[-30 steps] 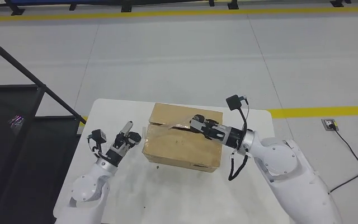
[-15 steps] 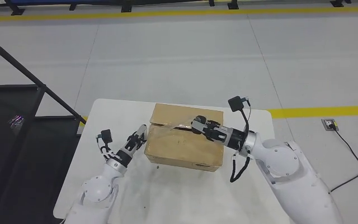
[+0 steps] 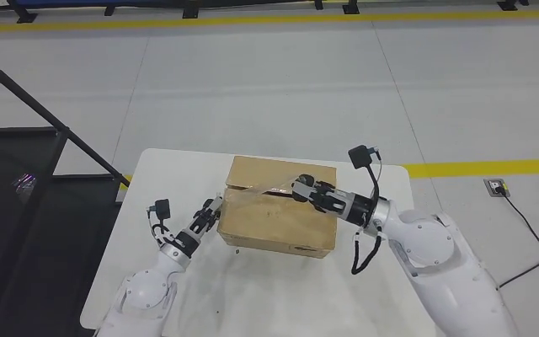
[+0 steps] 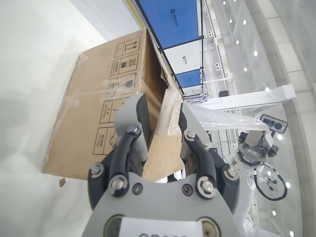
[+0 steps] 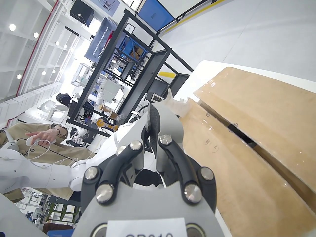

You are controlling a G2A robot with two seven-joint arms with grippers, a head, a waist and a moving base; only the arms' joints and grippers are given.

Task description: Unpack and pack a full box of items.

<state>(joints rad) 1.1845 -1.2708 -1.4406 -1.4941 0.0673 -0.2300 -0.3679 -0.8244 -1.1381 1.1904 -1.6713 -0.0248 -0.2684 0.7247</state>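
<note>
A brown cardboard box [image 3: 278,221] sits mid-table, its top flaps parted along a narrow seam [image 5: 240,131]. My right gripper [image 3: 299,184] rests over the box top, shut on a strip of clear tape [image 3: 261,187] that stretches away toward the box's left edge. In the right wrist view the right gripper [image 5: 154,114] pinches the crinkled tape [image 5: 174,104]. My left gripper [image 3: 212,211] is at the box's left end, open, and in the left wrist view the left gripper [image 4: 161,119] straddles the upper edge of that end of the box [image 4: 98,104], with loose tape [image 4: 222,120] beyond.
The white table [image 3: 168,177] has bare surface in front of and to the left of the box. A small cardboard scrap [image 4: 61,181] lies by the box's lower corner. A black metal frame [image 3: 50,160] stands off the table's left side.
My left gripper has moved in to the box's left end and now straddles its edge. My right gripper has shifted slightly to the right with the tape.
</note>
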